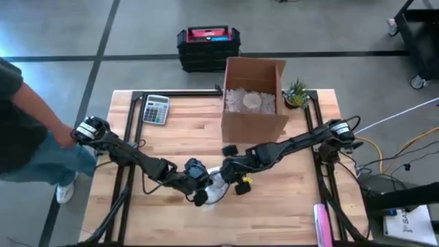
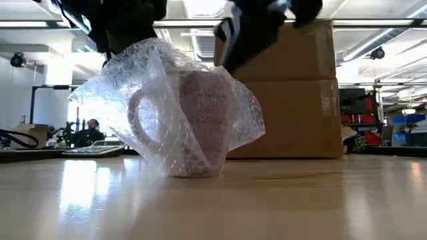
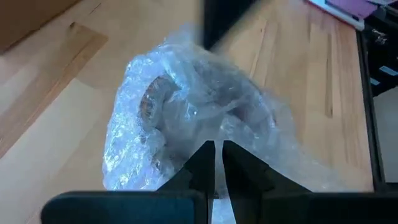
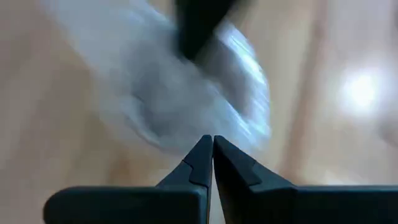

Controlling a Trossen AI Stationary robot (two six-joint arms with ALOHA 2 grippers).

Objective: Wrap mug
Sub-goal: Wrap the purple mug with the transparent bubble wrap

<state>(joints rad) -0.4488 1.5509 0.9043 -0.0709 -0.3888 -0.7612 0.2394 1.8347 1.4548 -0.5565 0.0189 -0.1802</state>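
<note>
A pinkish mug (image 2: 203, 117) stands upright on the wooden table (image 1: 274, 206), near its front middle. Clear bubble wrap (image 2: 167, 100) is bunched loosely around it, and the handle (image 2: 137, 123) shows through the wrap. The high view shows the bundle (image 1: 214, 191) between both arms. My left gripper (image 3: 217, 148) is at the bundle's left top, shut on the wrap. My right gripper (image 4: 210, 142) hangs shut just above the bundle's right side (image 2: 257, 30). My left gripper pinches a bunched-up part of the bubble wrap (image 3: 214, 134) at the top of the bundle between its two fingers, coming from above and the table's left. The wrap rises to the fingers (image 2: 143, 47) and drapes over the mug, which stays on the table. My right gripper: I cannot tell whether its shut fingertips touch the wrap.
An open cardboard box (image 1: 252, 103) with packing inside stands at the back middle, close behind the bundle. A calculator (image 1: 156, 108) lies at the back left, a small plant (image 1: 296, 92) at the back right. A person (image 1: 20, 130) stands beyond the left edge.
</note>
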